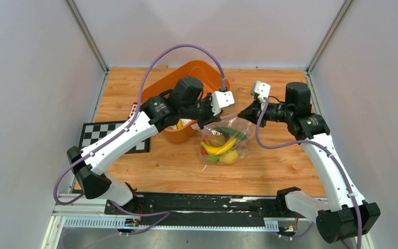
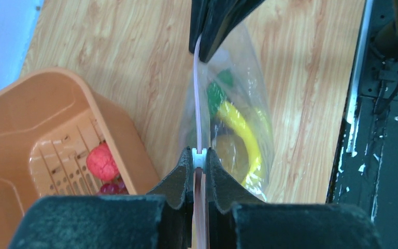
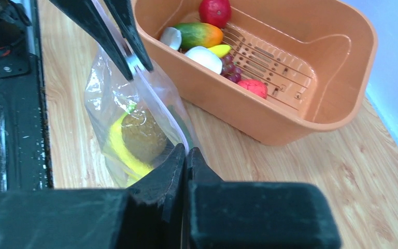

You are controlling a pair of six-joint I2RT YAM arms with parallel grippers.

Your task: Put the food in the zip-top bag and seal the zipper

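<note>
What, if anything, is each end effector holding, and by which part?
Both hold the zip-top bag by its zipper strip: the left end effector pinches the slider, the right end effector one end.

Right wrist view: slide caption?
Right gripper pinches one end of the zipper on the zip-top bag, left gripper the slider; banana and kiwi inside, more food in orange basket.

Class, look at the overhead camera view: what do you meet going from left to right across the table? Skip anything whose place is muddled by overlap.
checkerboard → orange basket → zip-top bag → right arm
</note>
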